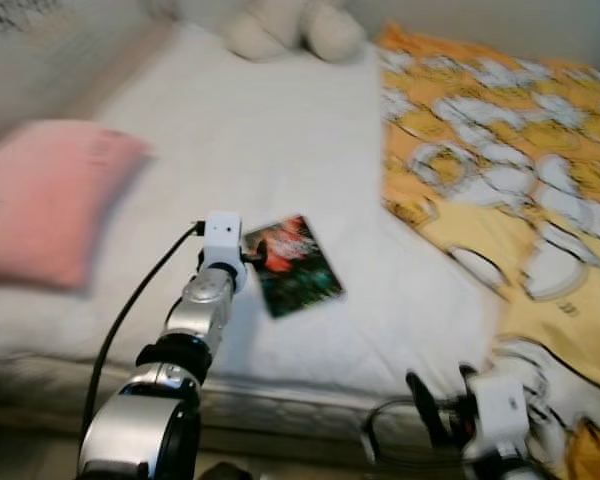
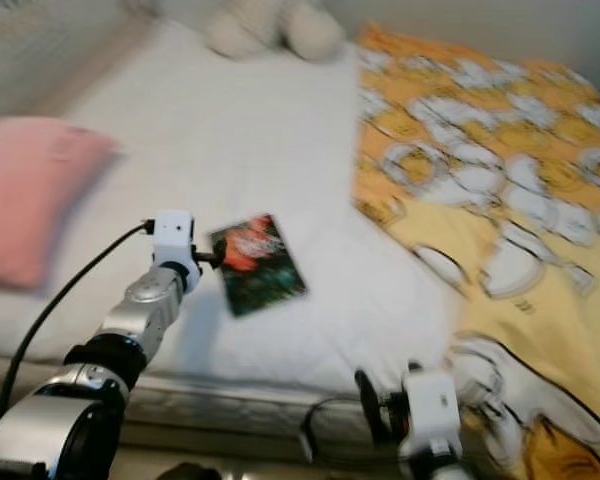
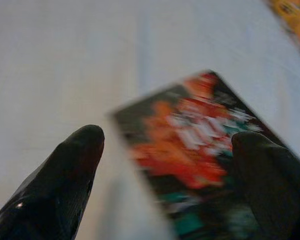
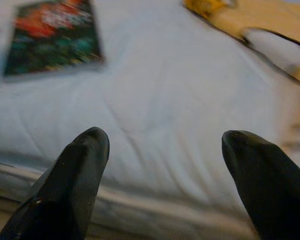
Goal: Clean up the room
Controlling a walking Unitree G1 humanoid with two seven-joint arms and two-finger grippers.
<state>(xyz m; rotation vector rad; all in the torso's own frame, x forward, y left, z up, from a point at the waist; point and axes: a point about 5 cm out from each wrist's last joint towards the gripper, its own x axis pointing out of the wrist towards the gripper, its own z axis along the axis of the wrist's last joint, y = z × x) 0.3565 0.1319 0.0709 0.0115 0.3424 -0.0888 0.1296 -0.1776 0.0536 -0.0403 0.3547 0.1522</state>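
Bed [image 1: 280,130]: white sheet taking up most of the scene, w/ mattress edge running along the front.
Blanket [image 1: 520,180]: yellow/white print, lying rumpled over the robot's right side of the bed; prob needs straightening.
Pillow [image 1: 50,205]: pink, sitting at the robot's left edge, well apart from the book.
Plush toy [image 1: 295,28]: cream, resting at the far end; blurred.
Book [image 1: 292,265]: dark cover w/ red/green art, lying flat on the sheet near the front edge.
Left gripper [image 3: 170,150]: reaching over the book, fingers spread apart, one over the cover, one off its edge; not gripping yet.
Right gripper [image 4: 165,145]: hanging low by the mattress edge, fingers apart, holding nothing.
Progress: early, judging by this; book not yet lifted, blanket, pillow and toy looking untouched.
Obstacles: nothing blocking the reach; flat book may be slipping on the sheet when pinched.
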